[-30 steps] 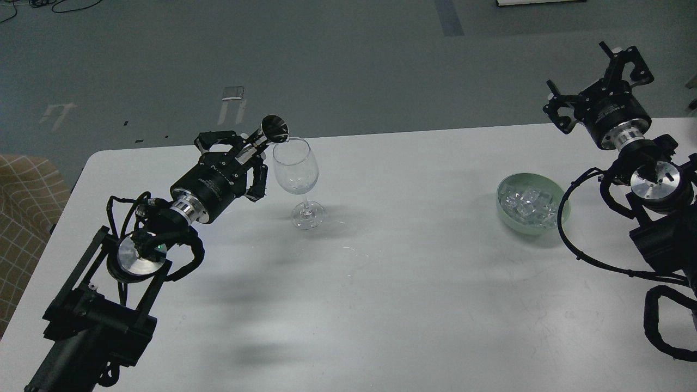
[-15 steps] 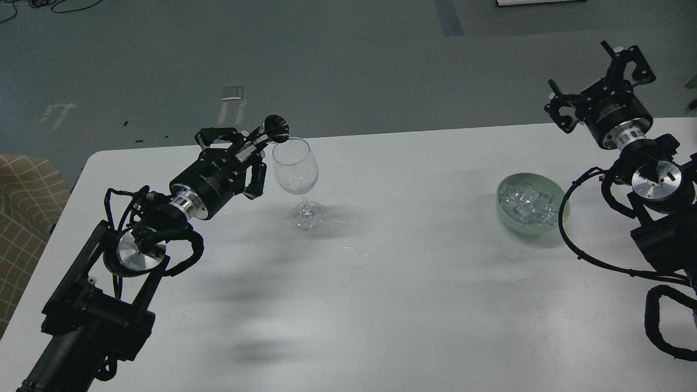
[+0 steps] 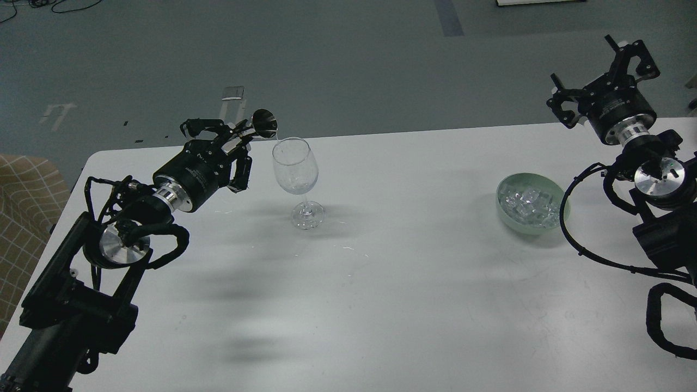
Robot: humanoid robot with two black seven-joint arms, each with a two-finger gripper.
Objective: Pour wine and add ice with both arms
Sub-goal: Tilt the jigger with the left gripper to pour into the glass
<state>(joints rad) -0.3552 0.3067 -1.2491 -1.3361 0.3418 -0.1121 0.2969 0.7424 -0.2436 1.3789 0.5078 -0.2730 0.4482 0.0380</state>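
Note:
A clear stemmed glass (image 3: 295,173) stands upright on the white table (image 3: 381,272), left of centre. My left gripper (image 3: 235,137) is shut on a steel jigger (image 3: 260,127), held tilted with its mouth just left of and above the glass rim. The wine is too faint to tell apart in the glass. Ice cubes (image 3: 527,204) fill a pale green bowl (image 3: 561,215) at the right. My right gripper (image 3: 599,73) is open and empty, raised behind and to the right of the bowl.
A checked tan seat (image 3: 24,207) sits off the table's left edge. The table's far edge runs just behind the glass and the bowl. Black cables (image 3: 588,250) loop off my right arm near the bowl.
My left gripper has drawn back to the left and slightly up with the jigger, away from the glass rim. My right gripper has risen slightly.

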